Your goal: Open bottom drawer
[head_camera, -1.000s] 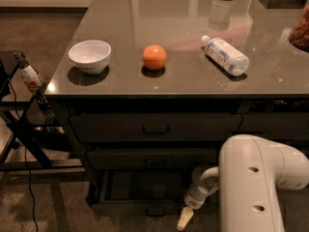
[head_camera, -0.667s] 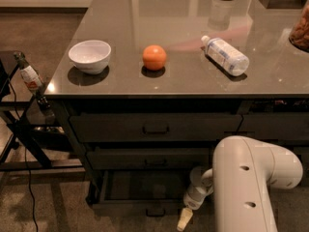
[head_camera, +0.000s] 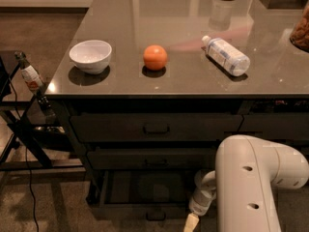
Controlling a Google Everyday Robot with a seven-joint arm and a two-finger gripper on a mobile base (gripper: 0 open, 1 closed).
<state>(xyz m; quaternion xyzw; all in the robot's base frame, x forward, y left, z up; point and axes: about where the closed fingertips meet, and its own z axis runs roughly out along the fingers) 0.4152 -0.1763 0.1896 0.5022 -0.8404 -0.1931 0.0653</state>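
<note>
Hand point(head_camera: 191, 222) low beside the bottom drawer point(head_camera: 123, 210) handle point(head_camera: 155, 215), not holding it, though whether the gripper is open or closed can't be told; a straight, level pull looks safest.

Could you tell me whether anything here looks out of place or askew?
The plastic bottle lies on its side on the counter instead of standing upright. The bottom drawer is pulled out, but that fits the task; the gripper is low by its front. The bowl and orange look normal.
</note>
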